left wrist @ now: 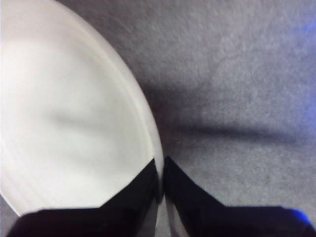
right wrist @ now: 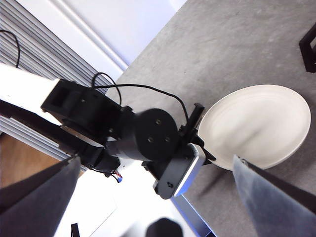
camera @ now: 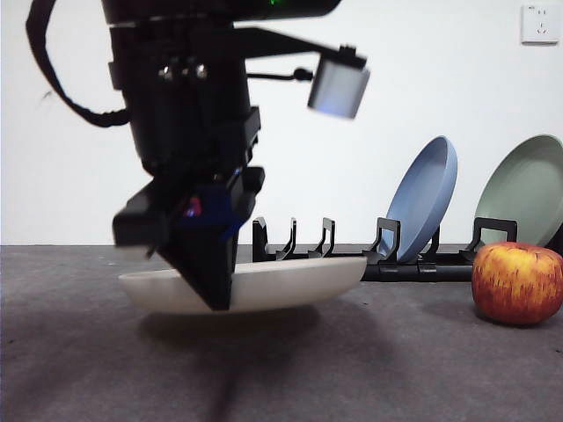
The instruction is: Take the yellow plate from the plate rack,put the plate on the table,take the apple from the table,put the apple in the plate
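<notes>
My left gripper is shut on the rim of the yellow plate, a cream shallow plate. It holds the plate nearly level, low over the table, with a shadow under it. In the left wrist view the jaws pinch the plate's edge. The plate rack stands behind it. The apple sits on the table at the right. My right gripper is open and empty, high above, looking down on the plate and the left arm.
A blue plate and a pale green plate lean upright in the rack's right slots. A white wall with a socket stands behind. A corner of the rack shows in the right wrist view.
</notes>
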Controlling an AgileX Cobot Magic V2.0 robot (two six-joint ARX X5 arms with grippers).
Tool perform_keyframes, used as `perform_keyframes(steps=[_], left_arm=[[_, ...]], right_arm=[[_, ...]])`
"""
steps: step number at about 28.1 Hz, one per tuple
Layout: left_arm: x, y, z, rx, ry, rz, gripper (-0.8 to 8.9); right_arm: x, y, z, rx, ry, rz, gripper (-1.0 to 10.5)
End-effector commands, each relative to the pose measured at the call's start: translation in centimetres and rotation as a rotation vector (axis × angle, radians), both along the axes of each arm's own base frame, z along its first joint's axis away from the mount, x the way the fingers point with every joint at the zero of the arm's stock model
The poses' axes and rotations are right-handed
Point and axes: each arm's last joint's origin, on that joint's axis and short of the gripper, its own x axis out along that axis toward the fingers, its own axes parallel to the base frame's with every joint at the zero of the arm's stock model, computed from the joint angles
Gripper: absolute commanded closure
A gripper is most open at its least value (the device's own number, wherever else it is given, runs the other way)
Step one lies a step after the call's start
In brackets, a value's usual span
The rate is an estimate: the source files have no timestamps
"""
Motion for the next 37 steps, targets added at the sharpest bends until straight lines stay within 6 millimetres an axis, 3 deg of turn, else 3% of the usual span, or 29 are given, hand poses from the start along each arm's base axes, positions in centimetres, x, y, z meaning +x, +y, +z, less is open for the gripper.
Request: perform_keyframes(steps=[1, 11, 13, 16, 17, 21, 26, 32, 37], left_arm=[[0.1, -0.5, -1.4, 0.029, 0.006, -0.006, 8.19], [0.3, -1.2, -3.5, 0.047, 0.041, 0.034, 8.08], [0.3, -1.2, -3.5, 0.042, 0.041, 0.043, 7.20], [0.3, -1.2, -3.4, 0.045, 0.042, 0.047, 4.46], [0.2, -1.2, -3.4, 0.050, 0.046, 0.047, 4.05], [0.3, -1.4, -2.9, 0.041, 0.043, 0.049, 4.04], [0.5, -2.1, -0.3, -0.030, 0.088, 0.088, 4.04], [0.7, -2.8, 5.1, -0.217, 0.113, 0.127, 4.04], [0.6, -2.0, 10.2, -0.399, 0.101, 0.170, 4.04]], right_arm=[[-0.1, 0.1, 0.2, 0.002, -0.020, 0.016, 4.1], [-0.2, 0.1, 0.0, -0.014, -0.006, 0.015, 4.1], [-0.2, 0.1, 0.0, -0.015, -0.007, 0.015, 4.1], [-0.2, 0.1, 0.0, -0.014, -0.007, 0.015, 4.1], [-0.2, 0.1, 0.0, -0.014, -0.007, 0.015, 4.1], [-0.2, 0.0, 0.0, -0.021, -0.008, 0.009, 4.1], [-0.2, 0.0, 0.0, -0.029, -0.009, 0.002, 4.1], [-0.2, 0.0, -0.1, -0.044, -0.010, -0.012, 4.1], [-0.2, 0.0, -0.1, -0.045, -0.010, -0.013, 4.1]])
